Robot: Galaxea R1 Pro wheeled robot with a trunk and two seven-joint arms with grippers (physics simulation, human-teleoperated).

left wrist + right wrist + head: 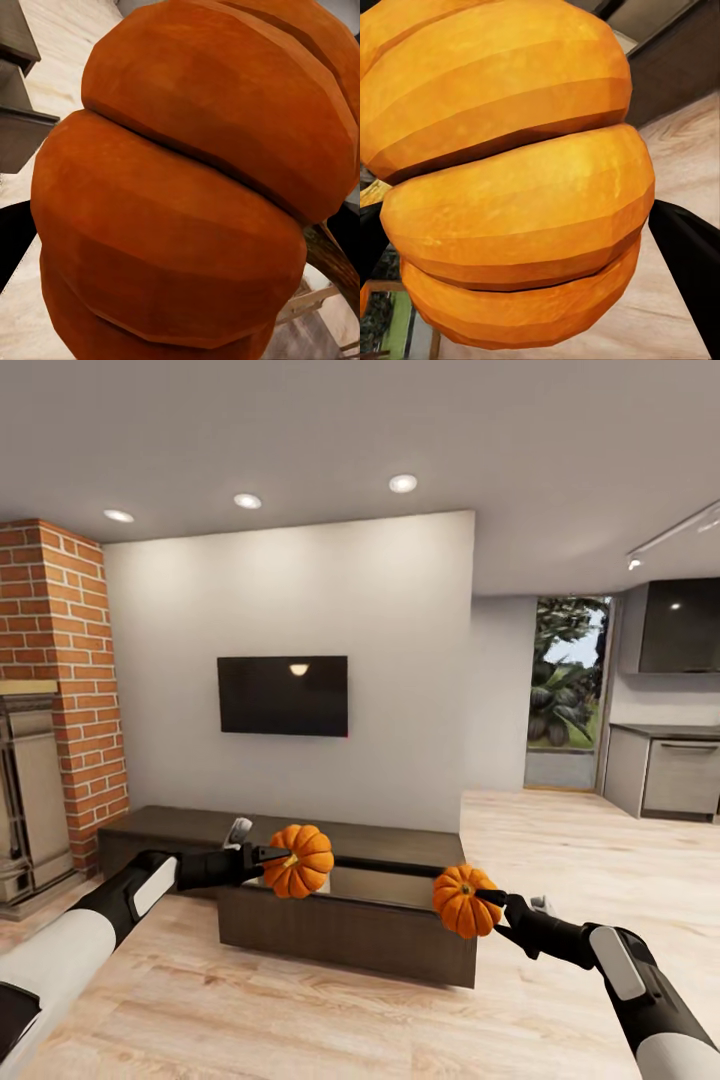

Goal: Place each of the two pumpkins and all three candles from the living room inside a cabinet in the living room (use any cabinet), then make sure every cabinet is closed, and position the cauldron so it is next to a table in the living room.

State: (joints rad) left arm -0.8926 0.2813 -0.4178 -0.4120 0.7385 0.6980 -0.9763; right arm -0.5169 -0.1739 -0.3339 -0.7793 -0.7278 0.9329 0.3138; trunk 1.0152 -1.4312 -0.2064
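Note:
Both arms hold a bright-orange ribbed pumpkin in front of the long dark-brown cabinet (pixel 180 828). My left gripper (pixel 282 855) is shut on one pumpkin (pixel 300 861) (pixel 195 187), which hangs over the left part of the cabinet's pulled-out right-hand drawer (pixel 345 935). My right gripper (pixel 488 900) is shut on the other pumpkin (pixel 462 901) (pixel 510 172), held at the drawer's right end. A dark finger (pixel 690 262) shows beside that pumpkin in the right wrist view. The candles, the cauldron and the table are out of view.
A black TV (pixel 283 695) hangs on the wall above the cabinet. A brick fireplace (pixel 60 660) stands at the left. Grey kitchen units (pixel 670 770) and a glass door (pixel 568 690) are at the far right. Pale wood floor (pixel 330 1020) lies between me and the drawer.

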